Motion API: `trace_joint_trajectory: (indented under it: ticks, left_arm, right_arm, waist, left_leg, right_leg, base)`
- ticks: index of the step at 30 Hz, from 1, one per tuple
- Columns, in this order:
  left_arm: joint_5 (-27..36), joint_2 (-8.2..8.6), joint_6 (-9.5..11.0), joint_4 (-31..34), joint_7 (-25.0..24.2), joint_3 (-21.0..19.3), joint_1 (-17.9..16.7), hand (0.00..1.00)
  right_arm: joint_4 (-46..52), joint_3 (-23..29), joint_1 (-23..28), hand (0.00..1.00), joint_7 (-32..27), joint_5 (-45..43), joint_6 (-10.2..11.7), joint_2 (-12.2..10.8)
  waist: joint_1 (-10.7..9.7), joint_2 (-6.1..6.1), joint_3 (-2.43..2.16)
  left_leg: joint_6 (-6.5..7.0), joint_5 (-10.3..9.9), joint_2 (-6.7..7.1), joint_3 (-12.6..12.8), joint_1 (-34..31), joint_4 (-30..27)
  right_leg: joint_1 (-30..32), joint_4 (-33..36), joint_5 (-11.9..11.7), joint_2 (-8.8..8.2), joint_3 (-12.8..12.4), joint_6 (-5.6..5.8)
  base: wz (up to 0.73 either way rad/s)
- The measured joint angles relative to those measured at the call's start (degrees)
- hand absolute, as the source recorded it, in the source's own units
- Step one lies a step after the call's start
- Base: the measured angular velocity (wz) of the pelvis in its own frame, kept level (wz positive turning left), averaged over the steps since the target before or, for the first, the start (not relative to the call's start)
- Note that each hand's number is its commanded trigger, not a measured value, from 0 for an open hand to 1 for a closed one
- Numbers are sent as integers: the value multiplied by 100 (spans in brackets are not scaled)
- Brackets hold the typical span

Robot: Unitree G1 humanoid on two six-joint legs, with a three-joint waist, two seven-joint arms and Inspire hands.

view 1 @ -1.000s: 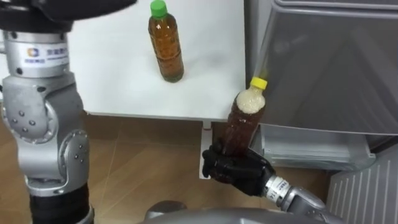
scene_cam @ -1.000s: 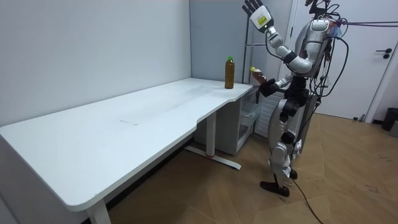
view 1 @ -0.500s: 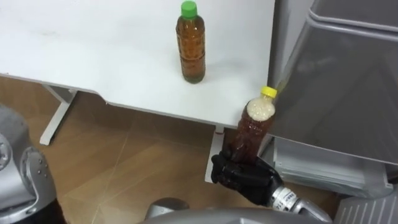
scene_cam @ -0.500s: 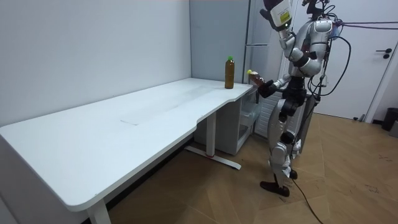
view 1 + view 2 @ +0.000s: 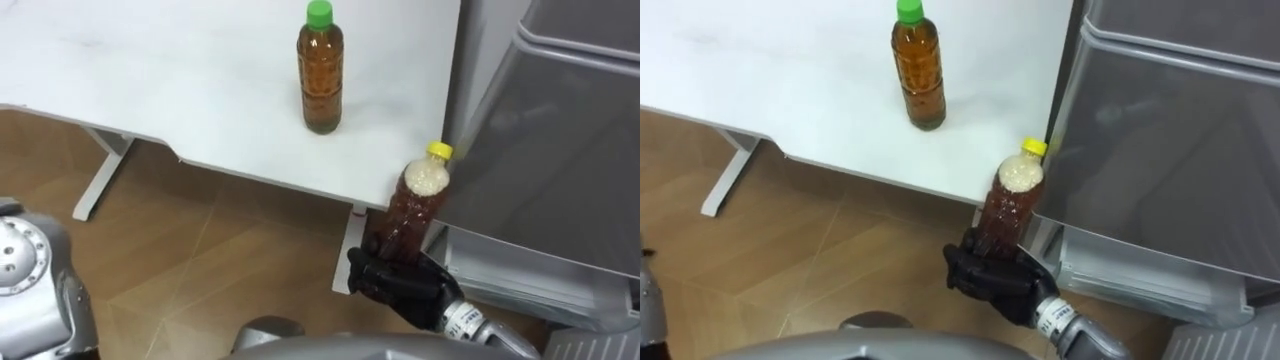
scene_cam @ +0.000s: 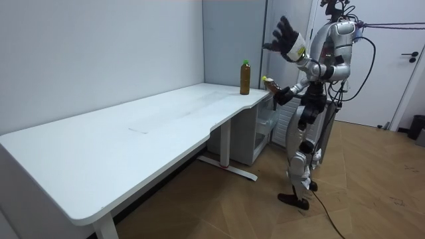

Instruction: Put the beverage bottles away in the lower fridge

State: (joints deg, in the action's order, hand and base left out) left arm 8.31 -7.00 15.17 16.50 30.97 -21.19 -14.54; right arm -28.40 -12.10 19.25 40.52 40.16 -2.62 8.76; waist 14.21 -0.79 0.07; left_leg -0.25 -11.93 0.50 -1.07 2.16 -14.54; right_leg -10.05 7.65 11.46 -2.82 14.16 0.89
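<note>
Yellow-capped bottle (image 5: 415,212) in the right hand (image 5: 405,292), just beside the grey fridge (image 5: 560,150).
Dark fingers (image 5: 380,278) curl round its base; brown drink inside, foam at the neck. A green-capped bottle (image 5: 322,75) (amber, upright) stands on the white table (image 5: 150,80). Left hand (image 6: 285,38) raised, spread wide, holding nothing.

White bench (image 6: 133,143) on a wooden floor (image 6: 259,212)
The long bench stands along the pale wall (image 6: 99,53); its white leg (image 5: 96,186) meets the floor, and a door (image 6: 406,60) stands beyond.
</note>
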Motion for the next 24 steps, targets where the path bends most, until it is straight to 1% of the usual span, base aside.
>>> trace_joint_trajectory:
  ticks: [2,3,4,5,6,9,10,11,12,14,15,16,17,18,19,20,21,23,24]
  left_arm:
    - [132,1,-66,-478,57,215,-176,0]
    - [165,2,-94,-619,93,270,-202,0]
    - [358,5,-124,-852,125,382,-252,0]
    - [539,6,-160,-1076,139,472,-315,0]
    - [611,-5,-191,-1305,180,599,-383,0]
    - [715,-4,-209,-1782,216,846,-569,0]
    - [754,-3,-211,-2109,213,969,-628,0]
    - [951,-3,-220,-2453,202,1127,-662,0]
    - [1063,-3,-236,-2622,193,1204,-668,0]
    - [1564,-7,-287,-3405,-16,1376,-671,0]
    - [1712,-16,-311,-3641,-71,1418,-662,0]
    - [1998,-47,-415,-4128,-207,1531,-650,0]
    - [2249,-67,-528,-4623,-396,1644,-654,0]
    - [2392,-68,-590,-4853,-479,1694,-661,0]
    - [2769,-54,-752,-5289,-698,1722,-755,0]
    - [3068,-55,-872,-5679,-900,1739,-827,0]
    - [3162,-54,-908,-5876,-986,1751,-866,0]
    - [3218,-73,-1080,-6749,-1301,1748,-827,0]
    - [3218,-80,-1126,-6931,-1371,1747,-823,0]
  right_arm:
    - [0,-3,3,100,-82,15,-56,0]
    - [0,-5,4,100,-104,34,-71,1]
    - [0,-4,0,100,-132,34,-84,9]
    - [0,-3,-6,100,-154,34,-102,17]
    - [1,-3,-7,100,-186,37,-120,17]
    - [2,-1,-10,100,-213,45,-122,3]
    - [2,0,-27,100,-243,39,-122,-3]
    - [1,2,-54,100,-257,46,-122,0]
    - [1,1,-65,100,-264,46,-122,6]
    - [1,-11,-73,100,-296,47,-124,4]
    - [1,-11,-73,100,-296,49,-130,5]
    - [4,-16,-87,100,-298,70,-195,9]
    - [4,-15,-120,100,-297,76,-267,4]
    - [5,-16,-142,100,-296,76,-297,1]
    - [5,-51,-190,100,-293,96,-361,1]
    - [5,-102,-203,100,-284,154,-409,2]
    - [5,-113,-208,100,-277,169,-438,-2]
    - [-15,-113,-245,100,-213,219,-499,0]
    - [-32,-113,-261,100,-199,225,-506,0]
  waist:
    - [6,17,-4]
    - [11,10,1]
    - [12,-11,15]
    - [14,-11,15]
    - [-11,26,-1]
    - [-18,40,-2]
    - [-17,39,5]
    - [-24,39,10]
    - [-31,43,12]
    - [-24,58,13]
    - [-27,57,13]
    - [-27,54,15]
    - [-67,54,15]
    - [-94,56,14]
    - [-108,65,18]
    - [-129,72,19]
    - [-142,73,20]
    - [-171,73,19]
    - [-182,73,19]
  left_leg:
    - [2,-1,1,9,-3,3]
    - [2,-1,1,11,-5,2]
    - [2,-2,0,13,-15,-6]
    - [6,-7,0,13,-38,-22]
    - [7,-8,3,10,-42,-21]
    - [10,-6,17,-9,-24,-6]
    - [10,-6,14,-7,-5,1]
    - [10,-6,13,1,-10,-2]
    - [10,-6,13,8,-15,-4]
    - [10,-7,13,6,-22,-1]
    - [10,-8,14,6,-20,8]
    - [12,-8,14,21,-17,30]
    - [12,-8,15,33,-4,61]
    - [14,-7,17,37,4,74]
    - [20,-2,15,71,31,107]
    - [20,-3,10,102,49,129]
    - [21,-3,12,103,45,136]
    - [25,-6,15,114,56,132]
    - [25,-6,13,117,59,123]
  right_leg:
    - [-5,-2,2,0,6,3]
    - [-3,-2,2,0,6,3]
    - [3,-2,2,0,11,3]
    - [12,-2,2,0,16,3]
    - [18,-3,3,-2,17,4]
    - [-4,-8,8,-9,23,14]
    - [-9,-4,8,-9,7,14]
    - [-4,-1,8,-9,8,14]
    - [3,0,8,-9,9,13]
    - [3,1,8,-11,17,13]
    - [2,-1,8,-12,14,14]
    - [8,-3,8,-15,-4,14]
    - [4,-3,9,-20,-5,15]
    - [3,-3,11,-24,-8,17]
    - [4,-3,12,-26,-38,19]
    - [-2,-4,12,-24,-81,20]
    - [-1,-5,14,-25,-88,23]
    - [8,-11,16,-25,-107,26]
    - [7,-9,16,-25,-106,26]
  base:
    - [0]
    - [0]
    - [0]
    - [0]
    - [0]
    - [1]
    - [-4]
    - [0]
    - [0]
    - [0]
    - [0]
    - [-4]
    - [-5]
    - [-8]
    - [-13]
    - [-13]
    - [-9]
    - [0]
    - [0]
